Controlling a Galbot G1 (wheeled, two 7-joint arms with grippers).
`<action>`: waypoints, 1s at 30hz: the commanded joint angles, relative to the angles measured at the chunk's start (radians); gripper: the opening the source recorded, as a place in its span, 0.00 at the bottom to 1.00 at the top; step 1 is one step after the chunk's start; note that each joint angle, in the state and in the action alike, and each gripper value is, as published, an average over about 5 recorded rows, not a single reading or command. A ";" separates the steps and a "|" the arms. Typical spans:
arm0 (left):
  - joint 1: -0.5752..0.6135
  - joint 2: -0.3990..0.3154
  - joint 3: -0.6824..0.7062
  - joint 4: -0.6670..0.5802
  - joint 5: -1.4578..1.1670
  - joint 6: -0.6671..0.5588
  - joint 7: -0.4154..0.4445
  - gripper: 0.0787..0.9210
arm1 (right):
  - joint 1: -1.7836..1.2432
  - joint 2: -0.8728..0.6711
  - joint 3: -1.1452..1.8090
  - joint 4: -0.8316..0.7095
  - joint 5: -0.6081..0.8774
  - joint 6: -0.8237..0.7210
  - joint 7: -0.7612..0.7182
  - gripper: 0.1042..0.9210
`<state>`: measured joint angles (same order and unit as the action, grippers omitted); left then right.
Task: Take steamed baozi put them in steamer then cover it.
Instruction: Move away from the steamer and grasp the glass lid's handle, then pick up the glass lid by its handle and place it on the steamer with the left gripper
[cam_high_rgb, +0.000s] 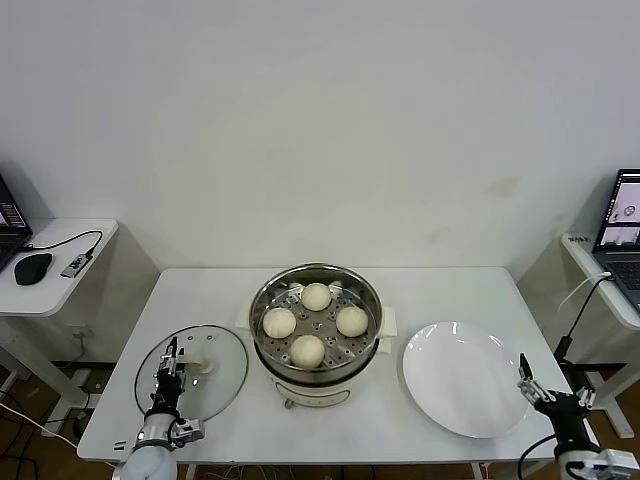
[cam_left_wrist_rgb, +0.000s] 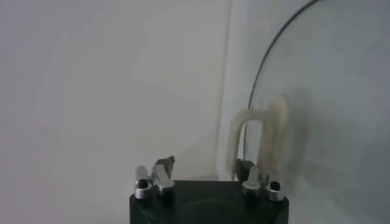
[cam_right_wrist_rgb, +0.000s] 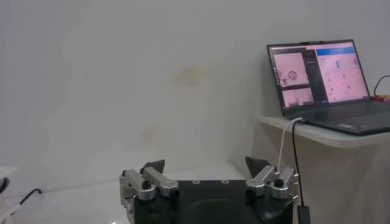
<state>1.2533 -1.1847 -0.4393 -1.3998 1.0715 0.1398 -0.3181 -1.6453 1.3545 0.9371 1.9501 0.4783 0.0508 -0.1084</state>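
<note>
Now the left gripper (cam_high_rgb: 172, 362) sits low at lower left over the glass lid (cam_high_rgb: 215, 385), jaws narrowed around its cream handle (cam_left_wrist_rgb: 262, 137); whether they grip it yet, I cannot tell. All four steamed baozi (cam_high_rgb: 316, 296) rest in the steamer (cam_high_rgb: 268, 350) at centre frame, uncovered. At lower right, the right gripper (cam_high_rgb: 533, 385) waits wide open beside the white plate (cam_high_rgb: 460, 380).

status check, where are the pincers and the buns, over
Left pincer at glass lid handle, grip not confirmed. Right pincer open, idle beside plate. Four baozi in steamer, uncovered. Nothing in the way.
</note>
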 joint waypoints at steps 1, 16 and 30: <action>0.004 -0.001 0.001 0.011 -0.003 -0.014 -0.004 0.44 | 0.001 -0.003 0.000 0.001 0.000 -0.003 0.000 0.88; 0.105 0.001 -0.054 -0.152 -0.012 0.039 -0.012 0.07 | 0.017 -0.003 -0.014 0.012 0.002 -0.017 0.001 0.88; 0.246 0.053 -0.106 -0.559 -0.058 0.425 0.240 0.07 | 0.055 -0.011 -0.023 0.026 -0.010 -0.124 0.037 0.88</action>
<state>1.4139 -1.1611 -0.5235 -1.6986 1.0221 0.3525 -0.2200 -1.6028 1.3444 0.9159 1.9714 0.4750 -0.0222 -0.0839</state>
